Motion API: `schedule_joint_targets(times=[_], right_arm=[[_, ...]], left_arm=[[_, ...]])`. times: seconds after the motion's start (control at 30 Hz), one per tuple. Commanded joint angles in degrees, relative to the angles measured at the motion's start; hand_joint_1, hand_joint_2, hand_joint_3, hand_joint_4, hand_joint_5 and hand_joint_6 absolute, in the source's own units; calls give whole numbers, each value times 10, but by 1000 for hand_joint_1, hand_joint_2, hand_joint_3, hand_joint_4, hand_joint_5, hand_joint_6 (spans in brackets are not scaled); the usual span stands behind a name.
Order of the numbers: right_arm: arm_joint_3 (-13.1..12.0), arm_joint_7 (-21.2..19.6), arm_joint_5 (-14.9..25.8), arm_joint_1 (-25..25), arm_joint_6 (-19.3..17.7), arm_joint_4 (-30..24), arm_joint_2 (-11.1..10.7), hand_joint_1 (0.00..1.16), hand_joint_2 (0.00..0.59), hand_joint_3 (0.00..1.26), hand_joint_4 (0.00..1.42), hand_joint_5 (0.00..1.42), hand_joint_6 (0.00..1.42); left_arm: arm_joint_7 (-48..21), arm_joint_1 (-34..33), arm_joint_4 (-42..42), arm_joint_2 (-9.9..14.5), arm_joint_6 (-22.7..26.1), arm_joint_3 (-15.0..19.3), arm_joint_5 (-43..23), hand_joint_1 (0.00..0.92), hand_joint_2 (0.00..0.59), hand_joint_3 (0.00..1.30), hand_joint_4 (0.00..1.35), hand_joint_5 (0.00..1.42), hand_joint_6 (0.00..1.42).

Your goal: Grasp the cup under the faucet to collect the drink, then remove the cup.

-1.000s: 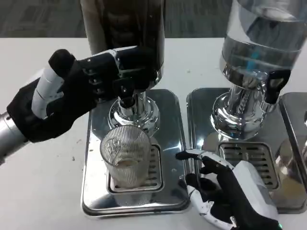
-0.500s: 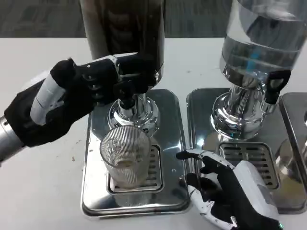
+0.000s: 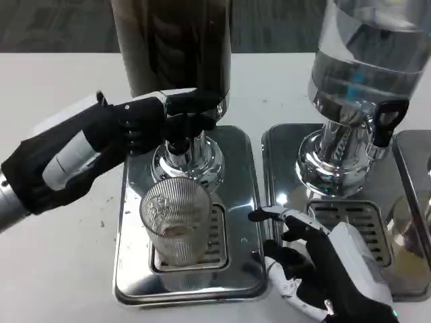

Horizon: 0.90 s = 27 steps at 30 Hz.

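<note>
A ribbed clear glass cup (image 3: pixel 176 219) stands upright on the drip grille of the left steel tray (image 3: pixel 237 195), right below the black faucet (image 3: pixel 179 131) of the dark drink dispenser (image 3: pixel 174 47). A little pale liquid lies in the cup's bottom. My left hand (image 3: pixel 101 145) reaches in from the left with its fingertips on the faucet lever. My right hand (image 3: pixel 323 269) rests low at the front right of the cup, fingers spread, apart from the glass and holding nothing.
A second dispenser with clear liquid (image 3: pixel 367 67) stands at the right on its own steel tray (image 3: pixel 283 148), with a black tap (image 3: pixel 385 121). Another tray edge (image 3: pixel 411 222) shows at the far right. White table (image 3: pixel 54 269) lies at the left.
My left hand has turned and flattened, its fingers stretching further right onto the faucet lever. The right hand and the cup have stayed where they were.
</note>
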Motion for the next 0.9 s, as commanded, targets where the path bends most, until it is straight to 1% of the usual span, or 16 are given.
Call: schedule_joint_targets(times=[0.03,0.63,0.9], right_arm=[[-1,4,5,-6,2,7,-5,655,531,382,271,247,397],[-1,10,5,-13,6,7,-7,665,533,386,271,247,388],[-3,17,9,-15,7,7,-10,668,534,388,274,247,382]], left_arm=[[-10,15,-7,7,-19,-12,13,0,30,182,70,142,122],[-12,23,-15,15,-60,-29,25,0,29,151,37,128,122],[5,34,-17,22,-115,-39,58,0,24,127,24,127,122]])
